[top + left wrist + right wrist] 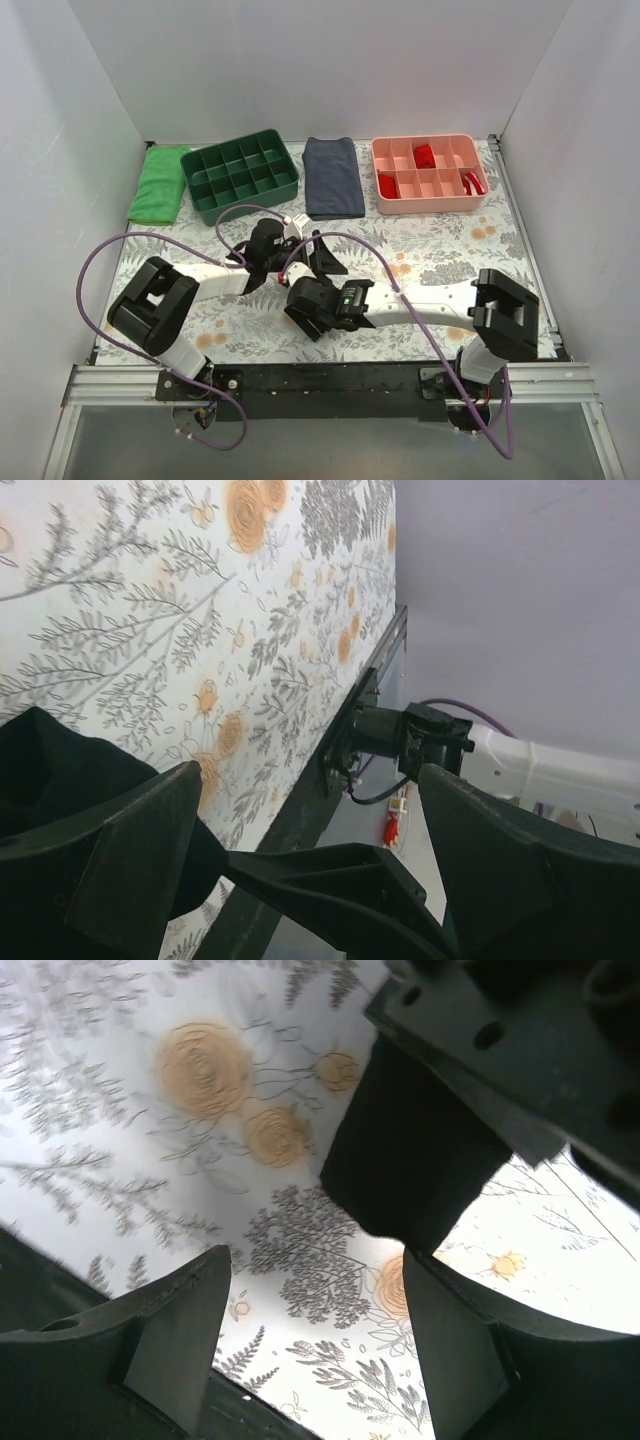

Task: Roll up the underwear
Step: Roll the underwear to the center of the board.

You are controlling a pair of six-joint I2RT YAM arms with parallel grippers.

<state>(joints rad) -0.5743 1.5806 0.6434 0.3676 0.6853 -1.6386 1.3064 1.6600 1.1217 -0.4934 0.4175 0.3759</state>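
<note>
Near the middle, the flowered table is mostly covered from above by both grippers. My left gripper hangs over the table, jaws open; in the left wrist view a black shape shows beside the left finger, and nothing is held by this gripper. My right gripper sits just in front, open, with bare tablecloth between its fingers. A black finger of my left gripper shows just beyond its fingertips, under that gripper's body.
Along the back stand a green cloth, a green compartment tray, a folded navy-grey cloth and a pink tray holding red rolled garments. White walls close three sides. A metal rail runs along the near edge.
</note>
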